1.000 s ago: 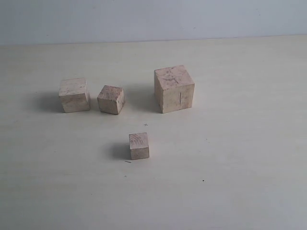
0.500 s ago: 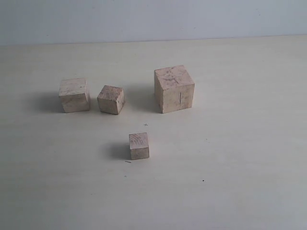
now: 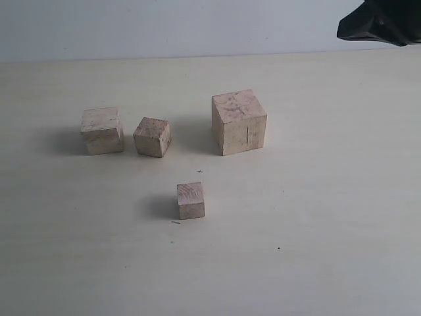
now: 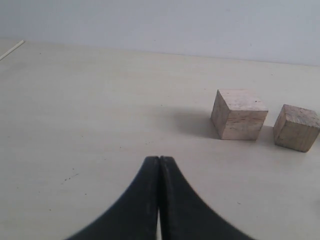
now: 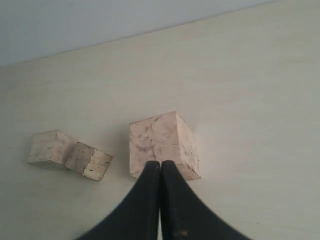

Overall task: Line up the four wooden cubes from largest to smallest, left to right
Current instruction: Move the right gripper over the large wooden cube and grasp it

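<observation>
A: Which arm sits nearer the largest cube (image 3: 239, 122)?

B: The right gripper (image 5: 160, 167); its fingers are pressed together, and the cube lies just ahead of its tips, nothing between them.

A: And the others?

B: The smallest cube (image 3: 191, 201) stands nearest the camera, alone. Farther back, the second-largest cube (image 3: 102, 130) and third cube (image 3: 152, 136) sit close together. The left gripper (image 4: 159, 165), also pressed closed, faces those two.

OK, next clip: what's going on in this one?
Nothing is being handled yet. Four wooden cubes sit apart on the table, out of order: the largest cube is furthest right, the second-largest cube furthest left, the third cube beside it, and the smallest cube alone in front. Both grippers, left and right, are shut and empty; the right faces the largest cube.
</observation>
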